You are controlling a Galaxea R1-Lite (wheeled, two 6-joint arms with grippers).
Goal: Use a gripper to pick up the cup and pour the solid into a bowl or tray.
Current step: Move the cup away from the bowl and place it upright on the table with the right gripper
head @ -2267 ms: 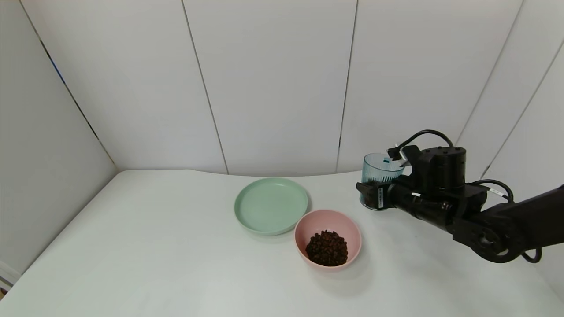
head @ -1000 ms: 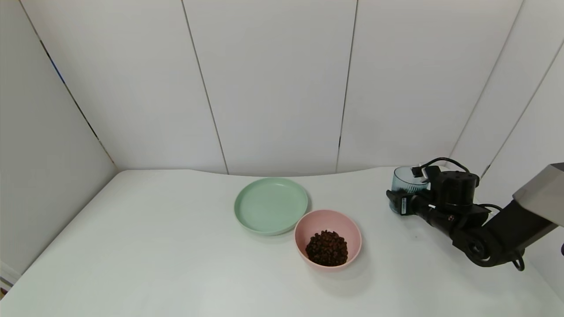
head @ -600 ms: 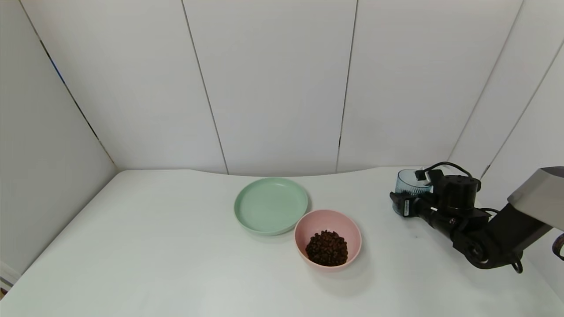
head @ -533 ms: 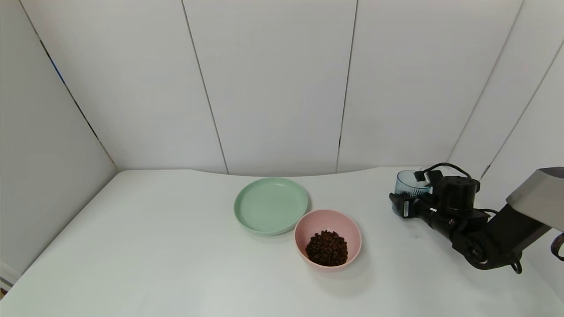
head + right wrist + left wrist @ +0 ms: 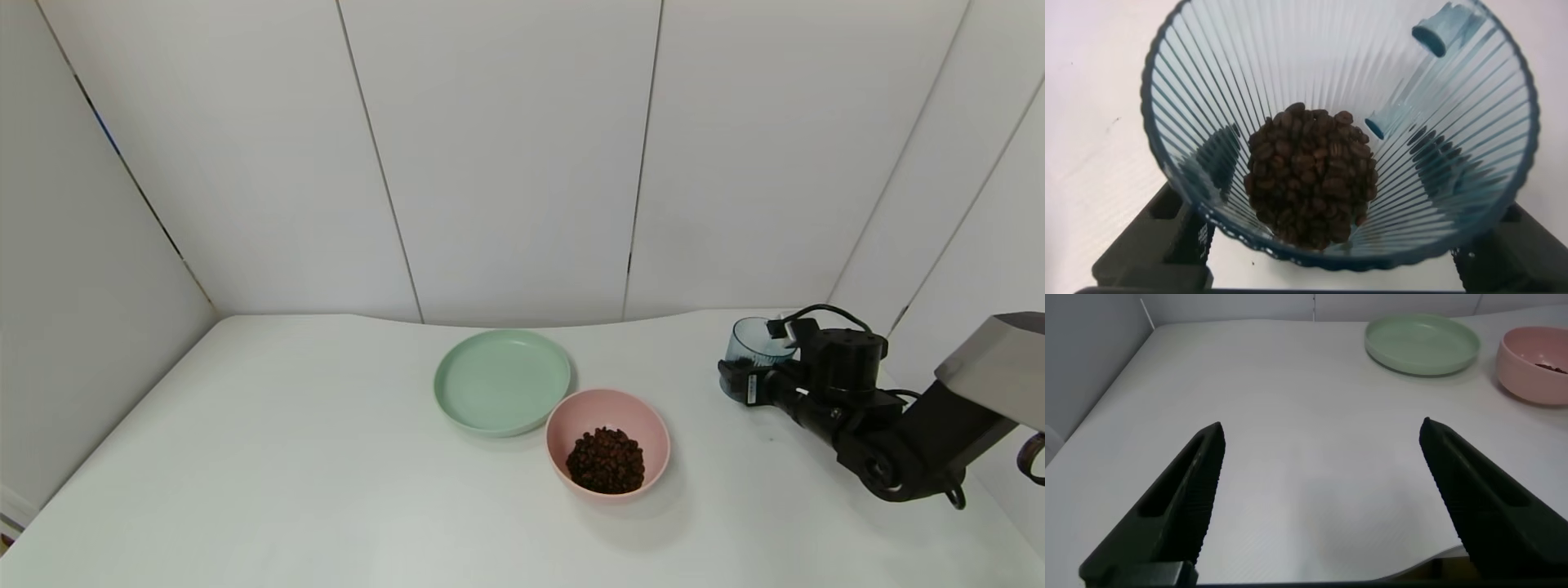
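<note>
Head view: the cup [image 5: 753, 353] is seen upright at the 3 o'clock side of the tabletop [image 5: 326, 457], gripped low on its ribbed wall by the right claw [image 5: 744, 382]. A pink bowl [image 5: 607, 441] with a heap of brown beans [image 5: 606, 460] is set near the middle, well apart from the cup at its 8 o'clock. A green plate [image 5: 502, 381] is placed just beside the bowl, at its 10 o'clock.

Left wrist view: the left claw [image 5: 1323, 502] is spread wide, nothing between its fingers [image 5: 1176, 506], held above bare tabletop [image 5: 1290, 416]. Plate [image 5: 1422, 344] and bowl [image 5: 1538, 353] are seen beyond it.

Right wrist view: the cup [image 5: 1339, 98] is seen from above, clamped between the right claw's fingers [image 5: 1167, 245]. Some beans [image 5: 1310, 171] are seen at the cup's bottom.
</note>
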